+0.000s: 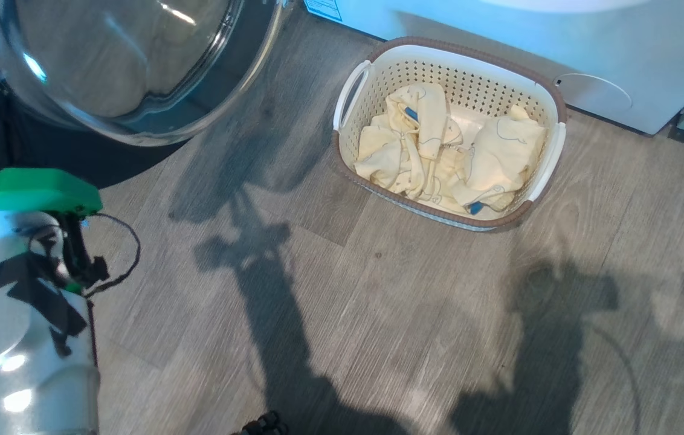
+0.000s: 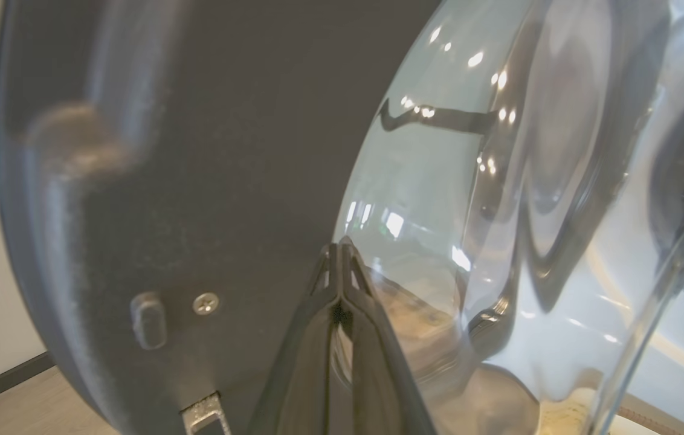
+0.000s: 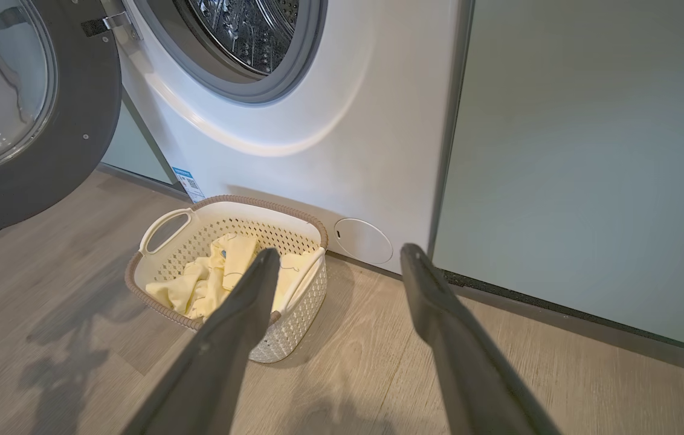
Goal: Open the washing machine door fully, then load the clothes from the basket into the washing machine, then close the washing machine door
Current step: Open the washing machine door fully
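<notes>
The door [image 1: 136,72] is standing swung wide from the washing machine [image 3: 318,139], so the opening step is looking nearly done. The left gripper [image 2: 340,251], jaws closed together on nothing, is resting its tips at the door's inner face. The basket [image 1: 469,84] is sitting just in front of the washing machine, clothes [image 1: 438,151] inside. The right gripper [image 3: 341,251] is hovering nearby, jaws spread wide and empty. Next it needs lowering onto the clothes.

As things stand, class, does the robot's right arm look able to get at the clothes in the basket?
Probably yes. The right tool is open and aimed toward the basket; the clothes lie uncovered inside, only bare floor lies between, and the door hangs off to one side.
</notes>
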Tool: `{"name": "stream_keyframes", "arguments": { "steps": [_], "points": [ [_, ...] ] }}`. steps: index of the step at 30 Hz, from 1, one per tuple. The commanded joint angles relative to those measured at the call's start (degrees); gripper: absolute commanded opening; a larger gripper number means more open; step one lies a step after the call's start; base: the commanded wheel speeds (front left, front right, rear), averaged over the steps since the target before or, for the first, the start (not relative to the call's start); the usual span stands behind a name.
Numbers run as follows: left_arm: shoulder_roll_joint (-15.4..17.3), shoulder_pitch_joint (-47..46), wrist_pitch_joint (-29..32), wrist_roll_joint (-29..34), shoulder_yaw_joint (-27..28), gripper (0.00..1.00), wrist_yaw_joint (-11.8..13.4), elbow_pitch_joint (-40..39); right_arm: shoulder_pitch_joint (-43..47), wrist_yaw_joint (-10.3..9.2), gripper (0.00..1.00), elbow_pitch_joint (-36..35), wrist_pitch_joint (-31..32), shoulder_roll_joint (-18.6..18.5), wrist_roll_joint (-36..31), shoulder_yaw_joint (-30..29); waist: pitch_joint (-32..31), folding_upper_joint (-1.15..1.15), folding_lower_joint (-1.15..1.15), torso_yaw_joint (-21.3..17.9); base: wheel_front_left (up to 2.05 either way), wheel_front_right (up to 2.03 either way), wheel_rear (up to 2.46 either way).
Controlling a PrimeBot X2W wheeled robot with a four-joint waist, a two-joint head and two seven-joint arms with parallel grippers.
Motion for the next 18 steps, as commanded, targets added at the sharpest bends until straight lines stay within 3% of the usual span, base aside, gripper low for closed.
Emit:
{"name": "stream_keyframes", "arguments": {
  "steps": [1,18],
  "points": [
    [3.36,-1.61,-0.28,0.64,2.43,0.00,-0.13,-1.27,-0.92,0.00,1.00,-1.89,-0.55,-1.42,0.21,0.82,0.12,0.00,0.00,-0.04,0.00,0.00,0.00],
    [6.10,-5.77,-0.28,3.41,10.11,0.00,-4.13,5.43,-2.49,0.00,1.00,-1.27,-0.55,-1.66,0.24,1.70,0.57,0.00,0.00,-1.54,0.00,0.00,0.00]
  ]
}}
